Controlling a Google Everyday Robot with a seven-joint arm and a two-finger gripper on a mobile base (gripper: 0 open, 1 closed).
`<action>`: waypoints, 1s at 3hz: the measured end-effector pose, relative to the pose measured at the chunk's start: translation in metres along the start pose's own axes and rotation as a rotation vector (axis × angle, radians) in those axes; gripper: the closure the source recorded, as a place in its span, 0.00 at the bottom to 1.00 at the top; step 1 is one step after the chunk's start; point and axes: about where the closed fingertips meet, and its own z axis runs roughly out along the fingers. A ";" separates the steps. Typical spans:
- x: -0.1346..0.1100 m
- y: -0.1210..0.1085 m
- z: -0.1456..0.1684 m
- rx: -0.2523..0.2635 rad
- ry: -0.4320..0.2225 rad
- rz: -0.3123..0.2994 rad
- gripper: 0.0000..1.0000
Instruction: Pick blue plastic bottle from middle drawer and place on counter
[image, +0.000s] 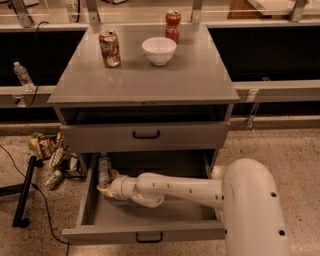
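Note:
The blue plastic bottle (104, 169) stands in the back left corner of the open middle drawer (145, 231), the cabinet's lowest one. It is clear with a pale label. My white arm reaches into the drawer from the right. My gripper (106, 187) is at the bottle's base, touching or very close to it. The gripper hides the bottle's lower part. The counter (150, 80) is the grey cabinet top above.
On the counter stand a tan can (109, 48), a white bowl (159, 50) and a red can (173, 25). The drawer above (146, 135) is shut. Snack bags and a bottle (55, 155) lie on the floor to the left, next to a black stand (24, 192).

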 end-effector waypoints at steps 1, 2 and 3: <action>0.010 -0.007 -0.024 0.031 0.033 0.012 1.00; 0.021 -0.015 -0.050 0.071 0.073 0.025 1.00; 0.036 -0.026 -0.079 0.117 0.132 0.038 1.00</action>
